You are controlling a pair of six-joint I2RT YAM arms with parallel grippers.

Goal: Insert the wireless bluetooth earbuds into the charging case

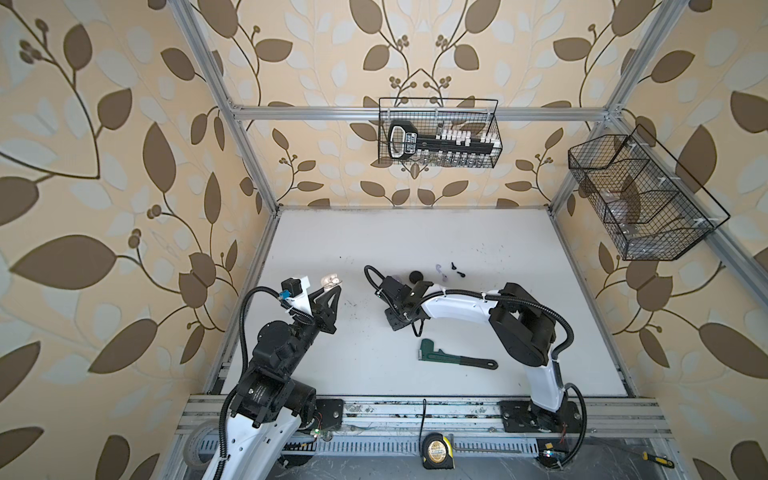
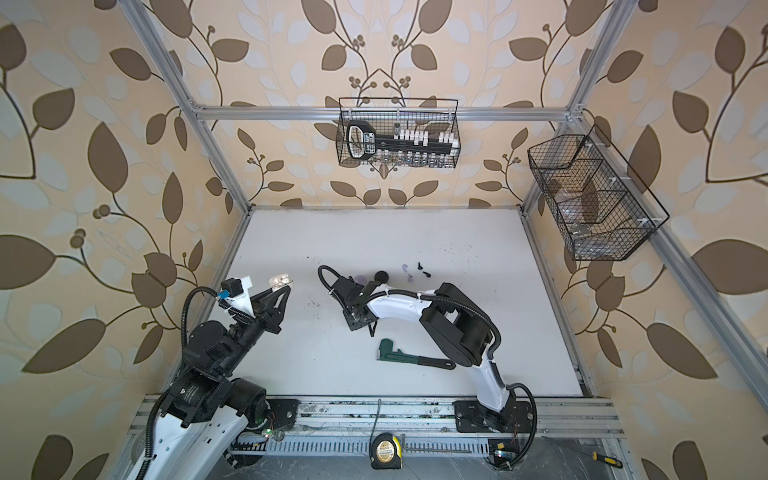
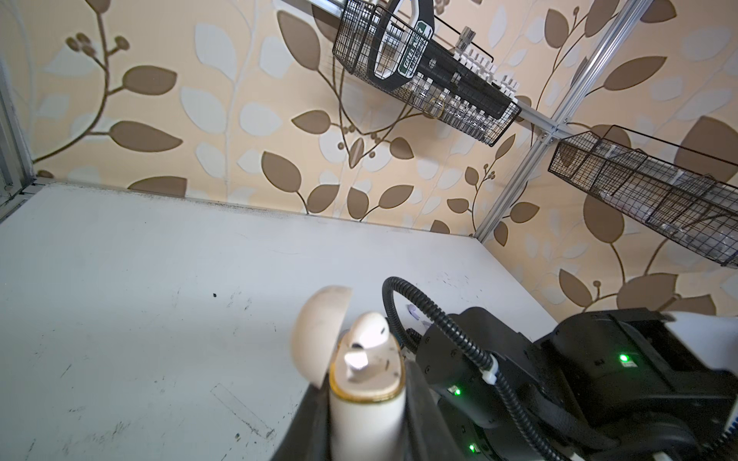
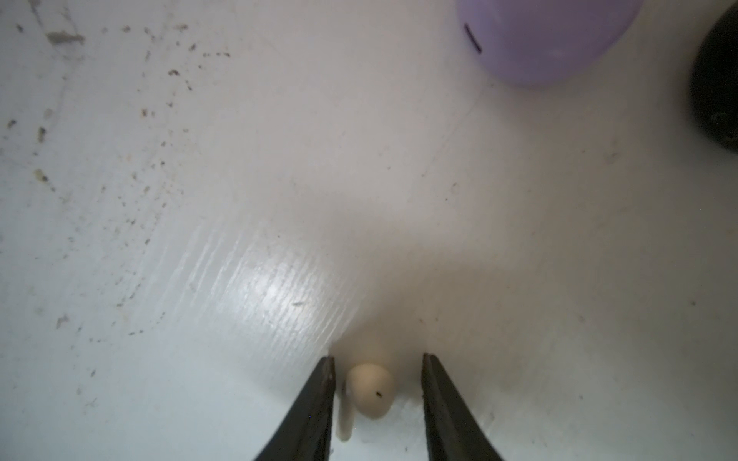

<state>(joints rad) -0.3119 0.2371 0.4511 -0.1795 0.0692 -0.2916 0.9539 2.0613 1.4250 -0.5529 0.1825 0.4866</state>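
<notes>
Earbuds come in three colours here, and the white pair is the one in hand. One white earbud (image 4: 369, 391) lies flat near the middle of the worktop (image 1: 415, 232), between the spread jaws of the right gripper (image 4: 377, 357). One finger (image 4: 313, 407) stands just beside its stem, the other apart from the rounded head, and neither seems to press it. Its twin, the seated earbud (image 3: 369, 331), already stands in the white case (image 3: 365, 415), which the left gripper (image 1: 331, 289) pinches by the body near the worktop's left edge, lid (image 3: 319, 331) thrown back. The case hangs well above the surface. The lavender earbuds (image 1: 438, 268) and black earbuds (image 1: 460, 273) lie loose a little toward the far edge, beside the black case (image 1: 415, 276) and lavender case (image 4: 547, 36).

The risk, as I judge it, lies in the pinch. The head is round and smooth, so jaws meeting it off-centre could squirt it sideways or roll it. A grip on head and stem together may twist the bud so that its stem no longer lines up with the free socket. Any tilt of the open case might shake the seated earbud loose or let the lid fall shut.
</notes>
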